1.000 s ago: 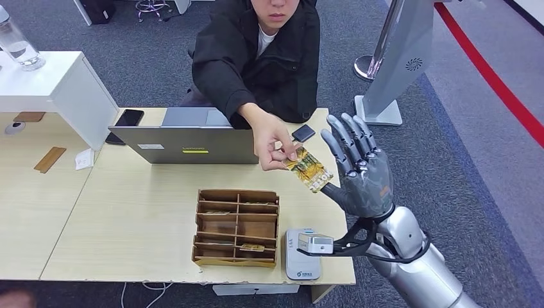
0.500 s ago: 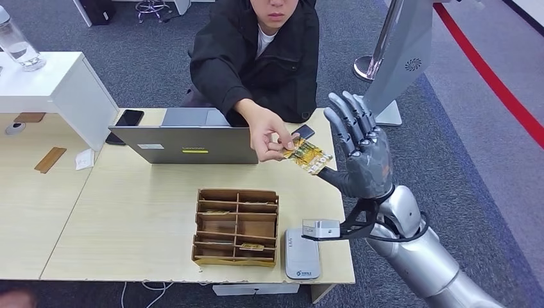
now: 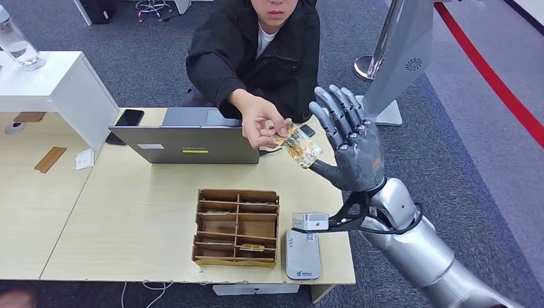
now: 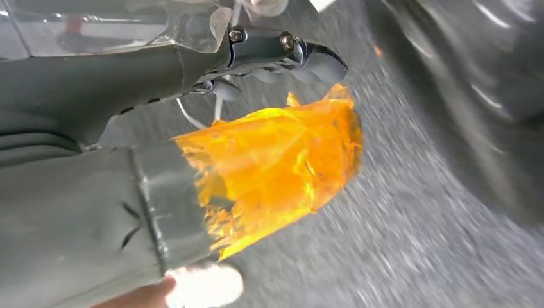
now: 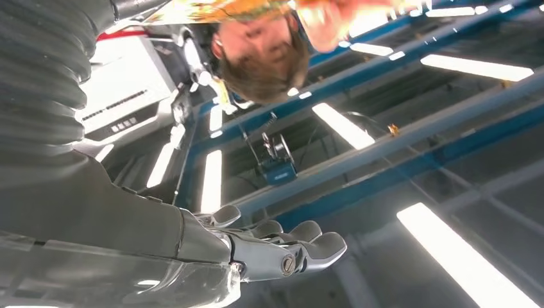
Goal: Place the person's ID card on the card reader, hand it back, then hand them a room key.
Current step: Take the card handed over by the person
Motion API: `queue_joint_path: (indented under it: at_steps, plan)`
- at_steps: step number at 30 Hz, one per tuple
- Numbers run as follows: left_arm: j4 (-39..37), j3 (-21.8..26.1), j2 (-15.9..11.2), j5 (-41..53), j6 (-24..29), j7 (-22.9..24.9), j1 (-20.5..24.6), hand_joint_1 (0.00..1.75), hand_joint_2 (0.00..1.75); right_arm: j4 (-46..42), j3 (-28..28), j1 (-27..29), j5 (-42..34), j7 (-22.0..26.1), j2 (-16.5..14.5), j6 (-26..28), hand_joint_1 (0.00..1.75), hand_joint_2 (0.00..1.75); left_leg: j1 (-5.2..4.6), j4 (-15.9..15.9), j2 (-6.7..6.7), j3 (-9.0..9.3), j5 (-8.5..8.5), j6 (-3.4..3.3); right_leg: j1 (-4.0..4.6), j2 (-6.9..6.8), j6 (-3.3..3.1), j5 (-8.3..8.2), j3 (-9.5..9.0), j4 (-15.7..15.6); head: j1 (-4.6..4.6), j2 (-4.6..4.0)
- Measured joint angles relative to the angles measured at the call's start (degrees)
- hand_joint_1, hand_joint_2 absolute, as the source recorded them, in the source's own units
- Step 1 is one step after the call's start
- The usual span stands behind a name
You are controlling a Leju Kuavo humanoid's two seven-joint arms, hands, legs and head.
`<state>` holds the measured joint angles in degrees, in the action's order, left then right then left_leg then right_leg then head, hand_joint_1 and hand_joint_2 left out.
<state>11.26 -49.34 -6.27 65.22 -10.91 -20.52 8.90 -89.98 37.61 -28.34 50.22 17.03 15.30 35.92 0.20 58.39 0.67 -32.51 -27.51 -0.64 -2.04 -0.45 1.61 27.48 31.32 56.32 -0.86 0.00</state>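
We see the right hand (image 3: 351,151) raised, fingers spread — holding nothing; the person's hand (image 3: 260,128) pinches the ID card (image 3: 296,146) at its thumb, above the tabletop's (image 3: 128,212) far edge.

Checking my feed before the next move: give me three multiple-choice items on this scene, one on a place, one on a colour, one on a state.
1. The card reader sits: A) on the laptop; B) beside the wooden organizer; C) on the floor.
2. The phone is: A) white; B) red; C) black.
3. The ID card is: A) on the reader; B) in the person's hand; C) in the organizer.
B, reader and organizer stand side by side; C, its case is black; B, fingers pinch it.
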Motion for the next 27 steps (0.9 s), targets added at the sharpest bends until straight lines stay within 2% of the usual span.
queue_joint_path:
  at_steps: [4,11,27]
  plan:
    - [0.0,2.8,0.25,-1.3,-0.82,1.05,-1.9,0.0,0.0,-0.27,-1.22,1.83,0.66,0.36,0.0,0.09,0.0,1.75,-0.03,0.0,0.0,-0.05,-0.01,-0.01,-0.01,-0.01,0.0,0.0,0.04,-0.01,-0.01,0.0]
    - [0.0,5.36,0.26,-2.51,2.91,4.42,-4.44,0.0,0.0,-2.35,-1.47,4.3,3.43,-0.79,-0.19,-0.08,0.0,1.75,-0.02,0.0,0.01,-0.05,-0.01,-0.02,-0.01,-0.03,0.0,0.0,0.05,-0.01,0.02,0.0]
    - [0.0,8.39,2.22,-6.1,2.53,10.35,-5.66,0.0,0.0,-6.16,-3.56,8.56,7.83,-4.43,-0.85,-0.07,0.0,1.75,-0.31,-0.01,0.15,-0.06,0.01,-0.11,-0.4,-0.07,0.09,0.05,0.06,0.0,0.1,0.0]
